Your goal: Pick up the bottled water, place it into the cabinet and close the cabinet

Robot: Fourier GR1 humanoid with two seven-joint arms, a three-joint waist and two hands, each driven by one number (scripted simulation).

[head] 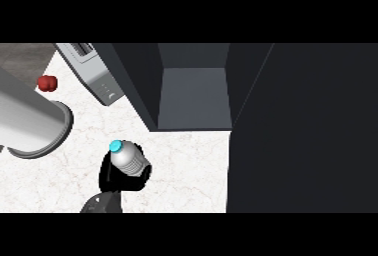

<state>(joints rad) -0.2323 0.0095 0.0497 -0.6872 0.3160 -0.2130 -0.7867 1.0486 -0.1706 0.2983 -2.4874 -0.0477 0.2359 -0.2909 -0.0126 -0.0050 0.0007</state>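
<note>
Fingers [145,174] of your left hand [118,186] are curled round the bottled water [130,160], black on both sides of it, so the hand is closed on the bottle and hides its lower part. You see the grey forearm [98,204] come in from the lower edge, left of centre. The bottle leans, its blue cap [116,146] pointing up and to the left in the view. You cannot tell whether it rests on the pale counter [188,165] or is lifted off it. It sits outside the cabinet [193,90], just below and left of the opening. The cabinet stands open, its grey floor bare to your view, with the dark door [303,130] swung out on the right. Further left you have a grey toaster [94,72] against the cabinet's side, a small red thing [47,83] beyond it, and a big grey cylinder [29,120] at the left edge
</note>
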